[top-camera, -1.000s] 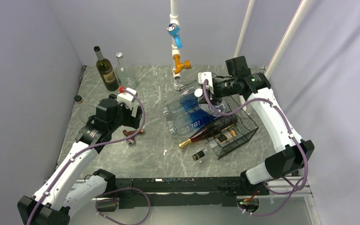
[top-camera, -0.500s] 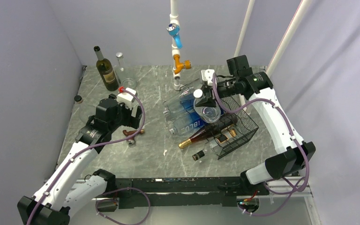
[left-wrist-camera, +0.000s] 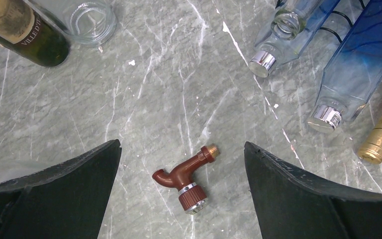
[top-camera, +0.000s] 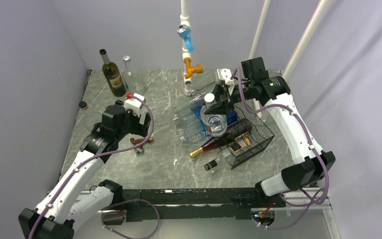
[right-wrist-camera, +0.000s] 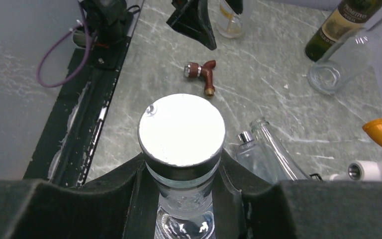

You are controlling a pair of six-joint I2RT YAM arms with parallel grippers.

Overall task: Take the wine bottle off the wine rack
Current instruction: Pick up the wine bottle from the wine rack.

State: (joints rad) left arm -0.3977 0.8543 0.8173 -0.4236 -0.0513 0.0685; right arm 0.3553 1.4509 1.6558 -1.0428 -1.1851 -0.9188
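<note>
R fingers (right-wrist-camera: 119, 199) clamp the neck of clear glass bottle w/ silver cap (right-wrist-camera: 181, 129), cap-up over black wire-mesh wine rack (top-camera: 256, 134), prob. to clear the other bottles lying there. L fingers (left-wrist-camera: 69, 184) gape wide, empty, above grey marble table (left-wrist-camera: 154, 99), out of the way.

Plain lilac-grey walls (top-camera: 25, 59) close in behind and to both sides of the right pincer (top-camera: 213, 103); beneath it lies a grey, white-veined marble table (top-camera: 164, 164), evenly lit, white poles (top-camera: 258, 30) rising behind.
</note>
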